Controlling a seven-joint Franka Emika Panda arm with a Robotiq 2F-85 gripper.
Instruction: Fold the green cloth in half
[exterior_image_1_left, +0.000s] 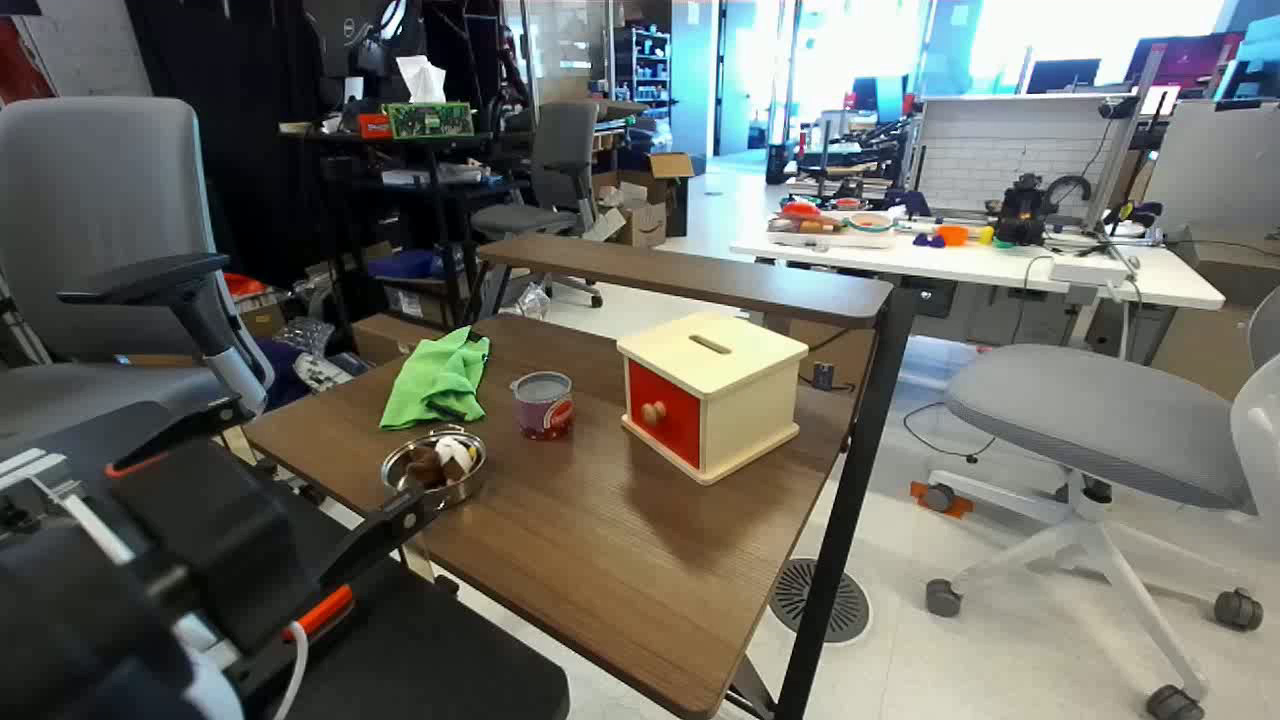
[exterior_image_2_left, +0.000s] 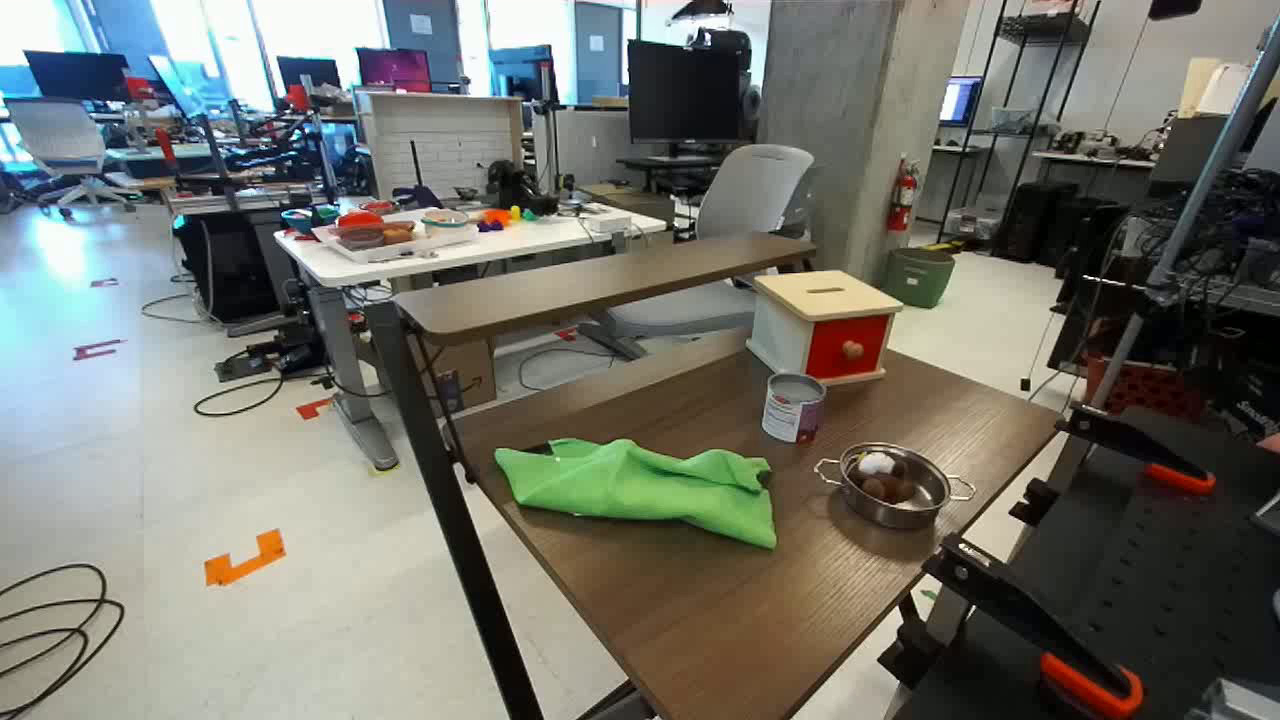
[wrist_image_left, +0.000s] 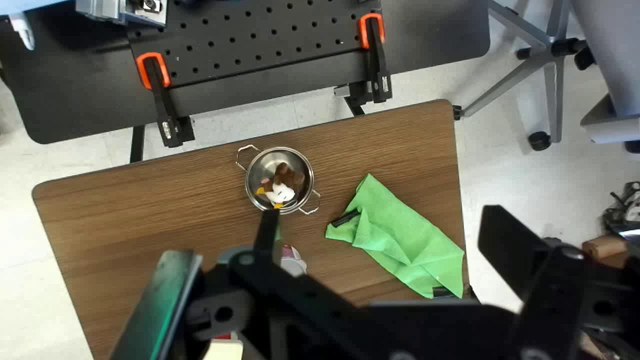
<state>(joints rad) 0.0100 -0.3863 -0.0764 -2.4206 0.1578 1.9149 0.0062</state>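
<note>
The green cloth lies rumpled on the brown table, with loose folds and raised creases, in both exterior views (exterior_image_1_left: 440, 378) (exterior_image_2_left: 640, 485). In the wrist view the cloth (wrist_image_left: 405, 235) is a long slanted shape with part of it lapped over the rest. Black patches show at two of its ends. Its lower end reaches close to the table's side edge. My gripper (wrist_image_left: 381, 227) is open, its two fingers wide apart, with nothing between the pads. It is well above the table, and the cloth shows between the fingers from above. The gripper does not show in the exterior views.
A metal pot (exterior_image_2_left: 895, 490) with small plush toys stands near the cloth. A tin can (exterior_image_2_left: 794, 408) stands beside it. A wooden box (exterior_image_1_left: 710, 395) with a red drawer sits farther off. A raised shelf (exterior_image_1_left: 690, 275) runs along the table's far edge. Clamps (wrist_image_left: 167, 115) sit on the black bench.
</note>
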